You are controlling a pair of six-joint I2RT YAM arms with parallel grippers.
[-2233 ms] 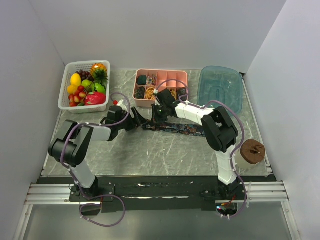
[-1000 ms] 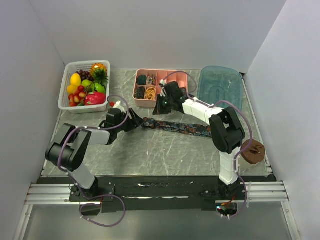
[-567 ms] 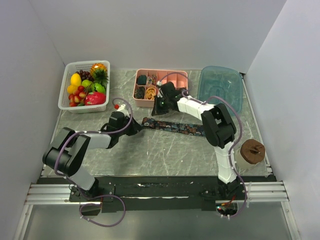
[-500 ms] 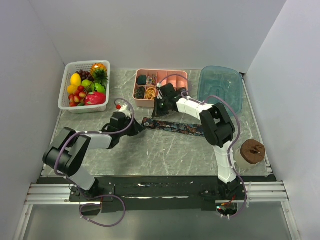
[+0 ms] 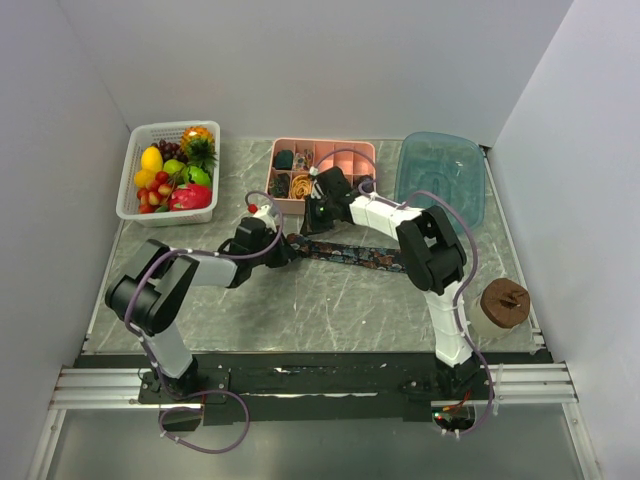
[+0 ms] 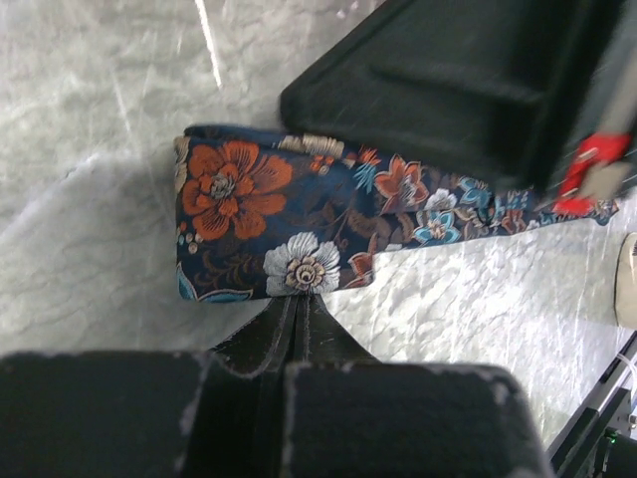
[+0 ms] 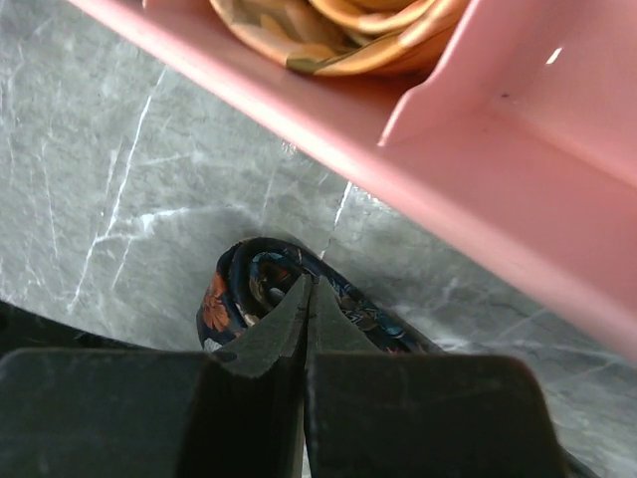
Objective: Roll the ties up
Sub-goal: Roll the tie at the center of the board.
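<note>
One of the ties (image 5: 362, 258), dark with orange and blue flowers, lies flat across the table's middle, its left end coiled into a small roll (image 6: 254, 224). My left gripper (image 5: 285, 248) is shut, its tips (image 6: 299, 299) pinched at the roll's near edge. My right gripper (image 5: 308, 225) comes from the far side. In the right wrist view it (image 7: 307, 283) is shut with its tips inside the coil of the tie (image 7: 221, 299). The two grippers face each other across the roll.
A pink divided tray (image 5: 322, 146) stands just behind the roll, close to the right gripper, holding yellow-orange bands (image 7: 328, 30) and dark rolls. A white fruit basket (image 5: 170, 127) is at back left, a blue bin (image 5: 440, 138) at back right, a brown-topped object (image 5: 503, 300) at right.
My left gripper slid right to the tie's coiled end and shut there. The right gripper shifted a little toward the far side and stayed shut at the coil.
</note>
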